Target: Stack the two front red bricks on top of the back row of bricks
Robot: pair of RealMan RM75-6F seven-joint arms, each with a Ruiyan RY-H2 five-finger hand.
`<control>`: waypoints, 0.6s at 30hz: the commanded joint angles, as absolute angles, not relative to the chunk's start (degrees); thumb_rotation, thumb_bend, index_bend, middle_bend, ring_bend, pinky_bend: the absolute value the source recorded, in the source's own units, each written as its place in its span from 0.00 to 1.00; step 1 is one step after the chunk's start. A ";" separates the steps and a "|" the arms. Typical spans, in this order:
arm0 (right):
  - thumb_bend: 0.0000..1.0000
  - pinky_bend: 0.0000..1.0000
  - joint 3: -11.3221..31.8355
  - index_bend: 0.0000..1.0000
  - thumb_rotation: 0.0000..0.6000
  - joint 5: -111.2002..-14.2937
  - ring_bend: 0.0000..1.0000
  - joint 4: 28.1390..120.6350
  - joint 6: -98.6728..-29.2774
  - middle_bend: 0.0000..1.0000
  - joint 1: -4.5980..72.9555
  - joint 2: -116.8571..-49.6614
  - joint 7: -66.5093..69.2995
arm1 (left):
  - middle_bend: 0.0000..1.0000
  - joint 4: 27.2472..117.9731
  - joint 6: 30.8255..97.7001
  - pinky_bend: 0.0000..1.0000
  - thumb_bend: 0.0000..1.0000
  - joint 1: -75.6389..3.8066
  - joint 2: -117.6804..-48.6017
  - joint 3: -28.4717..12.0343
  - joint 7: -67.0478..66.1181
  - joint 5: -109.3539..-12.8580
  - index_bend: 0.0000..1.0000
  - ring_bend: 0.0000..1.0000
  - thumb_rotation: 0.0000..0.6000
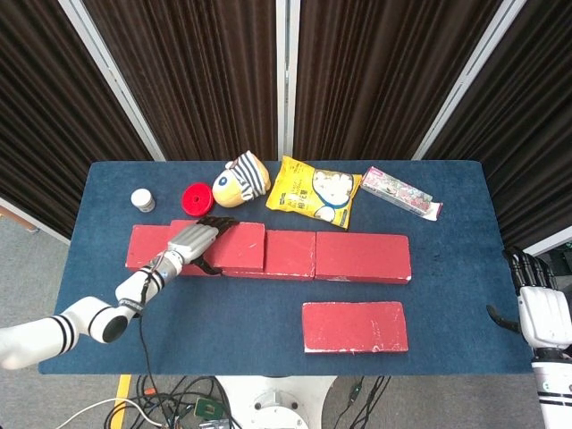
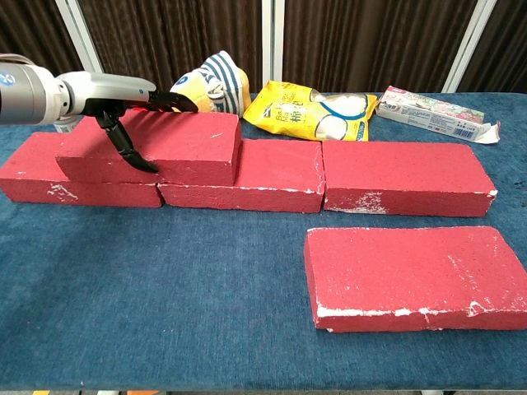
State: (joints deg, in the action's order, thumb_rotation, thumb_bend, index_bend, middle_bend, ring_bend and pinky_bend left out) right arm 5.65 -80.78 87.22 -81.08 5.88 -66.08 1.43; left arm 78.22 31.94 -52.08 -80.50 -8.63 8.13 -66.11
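Observation:
A back row of red bricks [image 1: 313, 255] [image 2: 329, 177] runs across the table. One red brick [image 2: 177, 148] [image 1: 234, 244] lies on top of the row's left part, straddling a joint. My left hand [image 1: 195, 238] [image 2: 115, 103] grips that brick from its left end, fingers over the top and thumb down its front face. A second red brick [image 1: 355, 326] [image 2: 416, 276] lies flat in front at the right. My right hand [image 1: 539, 308] hangs off the table's right edge, fingers apart, holding nothing.
Behind the row sit a white jar [image 1: 142, 199], a red lid [image 1: 196, 196], a striped plush toy [image 1: 239, 180] [image 2: 210, 86], a yellow snack bag [image 1: 313, 190] [image 2: 317, 111] and a pink packet [image 1: 400, 193] [image 2: 432, 111]. Blue cloth [image 1: 223, 313] covers the table.

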 commanded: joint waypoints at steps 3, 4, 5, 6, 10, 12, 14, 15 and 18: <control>0.15 0.00 5.74 0.00 1.00 -80.71 0.00 86.93 -81.23 0.00 5.80 -66.14 1.76 | 0.00 78.43 32.61 0.00 0.15 -51.91 -80.31 -9.08 8.93 -66.47 0.02 0.00 1.00; 0.15 0.00 5.77 0.00 1.00 -80.71 0.00 86.89 -81.27 0.00 5.79 -66.13 1.82 | 0.00 78.77 32.84 0.00 0.15 -51.81 -80.11 -9.20 9.15 -66.60 0.02 0.00 1.00; 0.15 0.00 5.79 0.00 1.00 -80.71 0.00 86.87 -81.31 0.00 5.77 -66.09 1.89 | 0.00 79.28 33.12 0.00 0.15 -51.68 -79.79 -9.30 9.29 -66.73 0.02 0.00 1.00; 0.15 0.00 5.80 0.00 1.00 -80.76 0.00 86.82 -81.39 0.00 5.74 -66.01 2.03 | 0.00 80.29 33.46 0.00 0.15 -51.48 -79.14 -9.33 9.37 -66.96 0.01 0.00 1.00; 0.14 0.00 5.69 0.00 1.00 -81.09 0.00 86.74 -81.45 0.00 5.65 -65.50 2.65 | 0.00 84.16 36.42 0.00 0.15 -50.25 -76.67 -9.31 8.34 -67.97 0.00 0.00 1.00; 0.13 0.00 5.66 0.00 1.00 -81.37 0.00 86.82 -81.73 0.00 5.58 -65.36 2.74 | 0.00 85.53 39.17 0.00 0.15 -49.29 -75.84 -9.74 7.89 -68.40 0.00 0.00 1.00; 0.13 0.00 5.61 0.00 1.00 -81.72 0.00 87.08 -82.07 0.00 5.51 -65.27 2.72 | 0.00 86.65 40.53 0.00 0.15 -48.73 -74.81 -10.11 7.87 -68.50 0.00 0.00 1.00; 0.12 0.00 5.56 0.00 1.00 -81.94 0.00 87.27 -82.26 0.00 5.46 -65.18 2.73 | 0.00 87.32 40.98 0.00 0.15 -48.49 -74.10 -10.24 7.86 -68.57 0.00 0.00 1.00; 0.12 0.00 5.28 0.00 1.00 -82.69 0.00 88.14 -82.53 0.00 5.40 -64.70 2.52 | 0.00 90.66 42.98 0.00 0.15 -47.12 -70.71 -10.27 7.80 -69.45 0.00 0.00 1.00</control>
